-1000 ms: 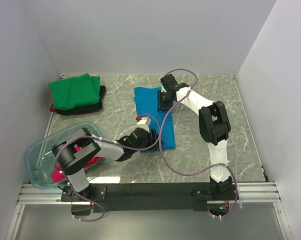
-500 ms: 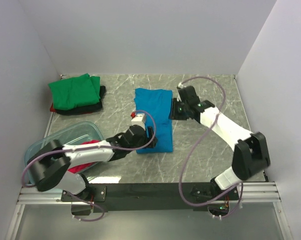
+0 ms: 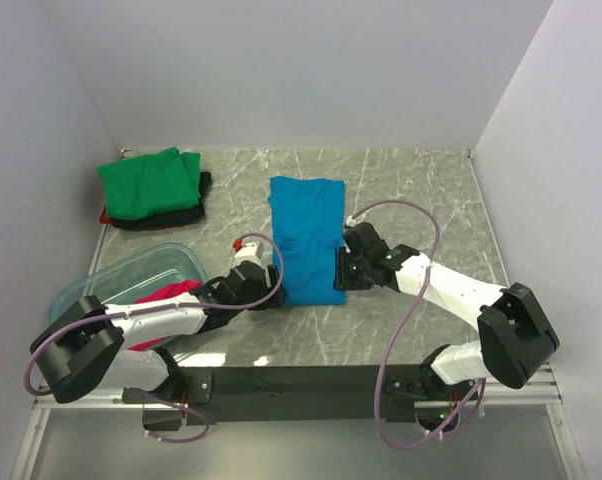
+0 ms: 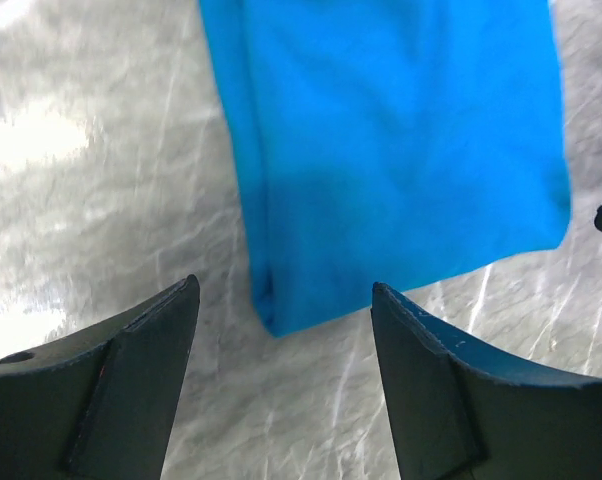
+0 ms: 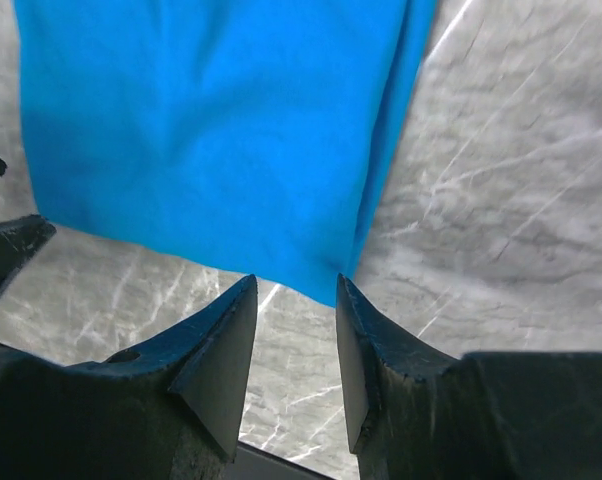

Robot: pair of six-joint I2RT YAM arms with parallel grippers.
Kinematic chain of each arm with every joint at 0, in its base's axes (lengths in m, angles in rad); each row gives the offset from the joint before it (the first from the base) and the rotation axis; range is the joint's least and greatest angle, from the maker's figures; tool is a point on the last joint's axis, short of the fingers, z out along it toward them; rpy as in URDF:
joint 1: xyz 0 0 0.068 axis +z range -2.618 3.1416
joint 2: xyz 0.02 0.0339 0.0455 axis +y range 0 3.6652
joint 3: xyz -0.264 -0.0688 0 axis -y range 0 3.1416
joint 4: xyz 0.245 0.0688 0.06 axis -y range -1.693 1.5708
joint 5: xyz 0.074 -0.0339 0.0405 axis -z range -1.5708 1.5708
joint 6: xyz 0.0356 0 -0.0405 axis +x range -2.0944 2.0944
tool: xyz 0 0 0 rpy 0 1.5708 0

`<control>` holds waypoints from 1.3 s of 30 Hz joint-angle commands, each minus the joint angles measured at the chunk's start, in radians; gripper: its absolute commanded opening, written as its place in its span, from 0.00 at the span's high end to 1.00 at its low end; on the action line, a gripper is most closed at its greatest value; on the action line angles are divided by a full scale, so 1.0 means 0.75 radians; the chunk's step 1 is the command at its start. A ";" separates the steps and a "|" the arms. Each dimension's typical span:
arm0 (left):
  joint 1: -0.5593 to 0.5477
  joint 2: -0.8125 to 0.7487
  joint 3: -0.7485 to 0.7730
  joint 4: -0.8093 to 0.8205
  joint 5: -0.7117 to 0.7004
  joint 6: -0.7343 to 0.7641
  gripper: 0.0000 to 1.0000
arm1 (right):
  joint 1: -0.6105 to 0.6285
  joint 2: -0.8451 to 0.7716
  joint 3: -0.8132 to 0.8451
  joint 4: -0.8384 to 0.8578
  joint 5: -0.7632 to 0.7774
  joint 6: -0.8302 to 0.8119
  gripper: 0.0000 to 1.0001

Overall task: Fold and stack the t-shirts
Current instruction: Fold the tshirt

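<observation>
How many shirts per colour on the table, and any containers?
Bright blue cloth t-shirt: 1
Green cloth t-shirt, on top of the black: 1
Black cloth t-shirt: 1
Magenta-red cloth t-shirt, in the bin: 1
Clear plastic bin: 1
Total: 5 (4 shirts, 1 bin)
Red sliver beneath the black: too small to count.

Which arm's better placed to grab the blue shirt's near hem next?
Left, probably: the left hand, open, frames the blue shirt's near corner; the right hand, part open, has its corner at one fingertip.
</observation>
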 commanded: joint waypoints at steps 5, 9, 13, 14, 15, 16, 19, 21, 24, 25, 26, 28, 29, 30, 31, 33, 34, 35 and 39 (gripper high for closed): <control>0.032 -0.013 -0.040 0.114 0.095 -0.046 0.25 | 0.023 0.034 -0.084 0.137 0.033 0.081 0.55; 0.036 0.018 -0.042 0.099 0.095 -0.058 0.25 | 0.023 0.041 -0.119 0.160 0.033 0.089 0.54; 0.038 0.049 -0.046 0.075 0.083 -0.077 0.26 | 0.023 0.055 -0.156 0.188 0.027 0.100 0.54; 0.038 0.055 -0.044 0.067 0.078 -0.083 0.27 | 0.023 0.063 -0.160 0.194 0.023 0.104 0.54; 0.038 0.063 -0.042 0.057 0.072 -0.083 0.28 | 0.025 0.069 -0.164 0.203 0.017 0.106 0.54; 0.038 0.073 -0.038 0.048 0.066 -0.083 0.28 | 0.023 0.075 -0.170 0.205 0.013 0.106 0.54; 0.038 0.092 -0.038 0.026 0.054 -0.073 0.29 | 0.025 0.096 -0.187 0.217 0.007 0.110 0.54; 0.036 0.100 -0.038 0.022 0.050 -0.068 0.31 | 0.029 0.104 -0.191 0.215 0.013 0.112 0.54; 0.034 0.147 -0.030 0.007 0.054 -0.056 0.34 | 0.048 0.110 -0.187 0.201 0.033 0.116 0.54; 0.034 0.157 -0.024 0.005 0.058 -0.052 0.35 | 0.052 0.112 -0.187 0.199 0.037 0.120 0.54; 0.030 0.171 -0.020 0.005 0.060 -0.048 0.38 | 0.056 0.116 -0.185 0.203 0.037 0.120 0.54; 0.026 0.200 -0.014 -0.013 0.056 -0.046 0.42 | 0.056 0.126 -0.189 0.205 0.039 0.124 0.54; 0.022 0.208 -0.014 -0.023 0.048 -0.046 0.46 | 0.058 0.131 -0.187 0.205 0.043 0.124 0.54; 0.022 0.216 -0.016 -0.033 0.040 -0.046 0.48 | 0.062 0.135 -0.189 0.207 0.043 0.128 0.55; 0.022 0.218 -0.022 -0.040 0.037 -0.046 0.49 | 0.062 0.137 -0.191 0.209 0.041 0.128 0.55; 0.020 0.220 -0.030 -0.050 0.035 -0.046 0.53 | 0.064 0.139 -0.191 0.211 0.041 0.130 0.56; 0.020 0.218 -0.036 -0.060 0.033 -0.048 0.55 | 0.066 0.139 -0.191 0.209 0.043 0.130 0.58; 0.018 0.218 -0.040 -0.064 0.033 -0.050 0.59 | 0.066 0.139 -0.191 0.207 0.045 0.130 0.58; 0.012 0.200 -0.065 -0.066 0.035 -0.062 0.71 | 0.070 0.139 -0.189 0.209 0.041 0.130 0.64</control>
